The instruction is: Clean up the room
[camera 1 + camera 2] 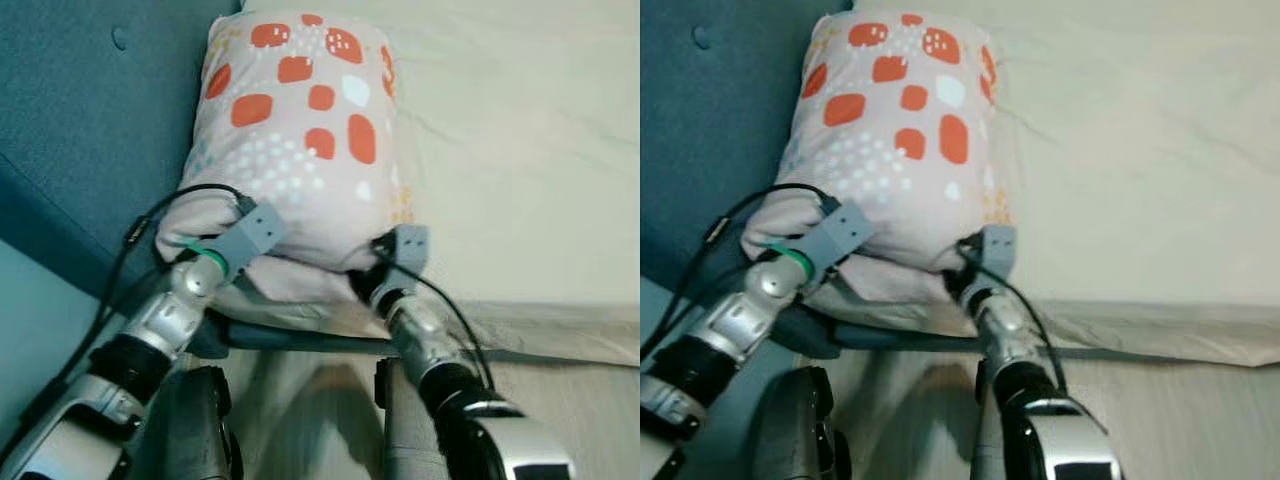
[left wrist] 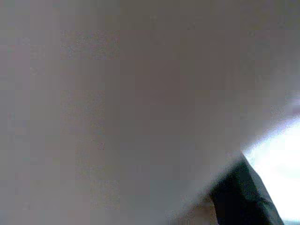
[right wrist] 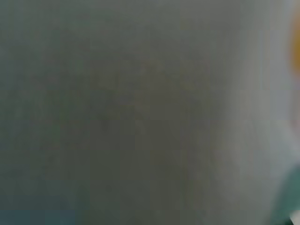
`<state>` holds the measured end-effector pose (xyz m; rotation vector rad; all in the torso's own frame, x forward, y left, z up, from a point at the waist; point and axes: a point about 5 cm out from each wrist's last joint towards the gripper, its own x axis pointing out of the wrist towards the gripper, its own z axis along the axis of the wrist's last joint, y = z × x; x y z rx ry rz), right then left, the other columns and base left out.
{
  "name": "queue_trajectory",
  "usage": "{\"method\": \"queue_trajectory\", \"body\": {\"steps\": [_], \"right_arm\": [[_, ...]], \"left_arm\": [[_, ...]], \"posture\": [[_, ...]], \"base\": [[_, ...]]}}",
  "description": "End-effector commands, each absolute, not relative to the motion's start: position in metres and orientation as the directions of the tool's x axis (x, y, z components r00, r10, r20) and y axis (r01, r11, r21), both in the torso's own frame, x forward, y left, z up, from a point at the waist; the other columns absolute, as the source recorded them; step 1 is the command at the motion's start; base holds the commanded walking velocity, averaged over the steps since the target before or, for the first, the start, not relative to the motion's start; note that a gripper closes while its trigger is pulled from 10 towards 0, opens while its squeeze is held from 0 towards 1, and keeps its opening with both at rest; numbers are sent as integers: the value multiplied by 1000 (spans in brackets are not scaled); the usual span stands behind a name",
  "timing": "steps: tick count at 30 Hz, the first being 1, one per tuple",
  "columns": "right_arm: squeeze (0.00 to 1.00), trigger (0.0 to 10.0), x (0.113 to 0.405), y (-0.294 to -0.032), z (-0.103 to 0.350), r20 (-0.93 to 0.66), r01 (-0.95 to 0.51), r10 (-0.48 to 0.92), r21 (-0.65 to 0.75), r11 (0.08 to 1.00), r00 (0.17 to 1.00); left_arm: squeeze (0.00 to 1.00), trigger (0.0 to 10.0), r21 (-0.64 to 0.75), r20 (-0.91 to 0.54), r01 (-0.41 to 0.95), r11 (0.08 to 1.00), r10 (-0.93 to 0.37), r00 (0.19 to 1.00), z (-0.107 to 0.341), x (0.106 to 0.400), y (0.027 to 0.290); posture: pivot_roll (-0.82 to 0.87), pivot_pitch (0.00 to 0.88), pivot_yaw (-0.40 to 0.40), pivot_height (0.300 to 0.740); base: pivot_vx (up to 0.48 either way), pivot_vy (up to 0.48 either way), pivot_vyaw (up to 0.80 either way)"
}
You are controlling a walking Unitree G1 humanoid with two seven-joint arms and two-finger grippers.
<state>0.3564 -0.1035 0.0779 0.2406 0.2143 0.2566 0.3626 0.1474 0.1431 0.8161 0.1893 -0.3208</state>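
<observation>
Jaws hidden: both grippers (image 1: 300, 265) press under the pillow (image 1: 300, 130).

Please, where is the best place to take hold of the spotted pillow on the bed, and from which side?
Probably the near edge of the pillow, one pincer at each near corner. It lies lengthwise on the bed against the blue headboard, so only that soft end faces the robot. The left pincer and right pincer are already there.

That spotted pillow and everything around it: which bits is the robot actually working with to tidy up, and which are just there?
Part of the job:
- pillow with orange spots, lying at the bed's edge against the headboard
- left gripper, pressed into the pillow's near left corner
- right gripper, pressed into its near right corner

Just there:
- cream bedsheet
- teal headboard
- wooden floor
</observation>
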Motion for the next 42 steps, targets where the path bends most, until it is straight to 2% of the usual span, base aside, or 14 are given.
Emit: {"method": "queue_trajectory", "body": {"steps": [1, 5, 8, 11, 14, 15, 18, 21, 26, 29, 30, 34, 38, 42], "right_arm": [[0, 10000, 340, -98, 54, -234, -245, 328, 323, 914, 915], [0, 10000, 329, -84, 49, -189, -378, 470, 376, 846, 862], [0, 10000, 323, -86, 42, -207, -369, 463, 371, 852, 862], [0, 10000, 313, -98, 30, -237, -303, 402, 364, 881, 884], [0, 10000, 307, -98, 29, -198, -341, 429, 362, 868, 881], [0, 10000, 303, -97, 30, -167, -374, 453, 359, 855, 875], [0, 10000, 283, -92, 40, 11, -520, 553, 358, 776, 833], [0, 10000, 277, -97, 44, 47, -525, 543, 337, 782, 839], [0, 10000, 272, -106, 48, 56, -506, 515, 298, 809, 855], [0, 10000, 258, -111, 45, 32, -516, 528, 268, 814, 849], [0, 10000, 258, -111, 45, 32, -516, 528, 268, 814, 849], [0, 10000, 243, -117, 38, -11, -517, 539, 270, 813, 842], [0, 10000, 239, -121, 37, -24, -521, 546, 266, 811, 837], [0, 10000, 220, -135, 35, -50, -516, 539, 228, 826, 841]], "left_arm": [[0, 10000, 664, -328, 355, 658, -171, 929, 131, 356, 168], [0, 10000, 682, -287, 315, 660, -154, 946, 131, 355, 170], [0, 10000, 641, -333, 392, 660, -220, 917, 128, 346, 163], [0, 10000, 582, -384, 521, 624, -355, 853, 124, 328, 155], [0, 10000, 570, -360, 536, 623, -396, 845, 129, 324, 154], [0, 10000, 565, -340, 538, 625, -418, 842, 133, 322, 153], [0, 10000, 621, -126, 427, 657, -454, 882, 169, 315, 158], [0, 10000, 645, -95, 423, 637, -482, 871, 181, 306, 162], [0, 10000, 619, -152, 499, 606, -531, 833, 187, 290, 170], [0, 10000, 553, -259, 635, 540, -612, 747, 185, 262, 178], [0, 10000, 553, -259, 635, 540, -612, 747, 185, 262, 178], [0, 10000, 480, -362, 710, 515, -621, 695, 158, 246, 185], [0, 10000, 456, -354, 709, 538, -622, 699, 153, 246, 184], [0, 10000, 339, -277, 778, 528, -735, 619, 185, 236, 186]], "posture": [[8, 214, 111, 566], [4, 212, 111, 566], [-4, 207, 110, 566], [-11, 207, 104, 566], [-15, 205, 104, 566], [-15, 205, 104, 566], [-24, 196, 106, 566], [-24, 190, 103, 566], [-24, 178, 92, 566], [-19, 168, 77, 566], [-19, 168, 77, 566], [-24, 147, 59, 566], [-35, 134, 52, 566], [-28, 127, 43, 566]], "base": [[0, 0, 0], [0, 0, 0], [0, 0, 0], [0, 0, 0], [0, 0, 0], [0, 0, 0], [0, 0, 0], [0, 0, 0], [0, 0, 0], [0, 0, 0], [0, 0, 0], [0, 0, 0], [0, 0, 0], [0, 0, 0]]}}
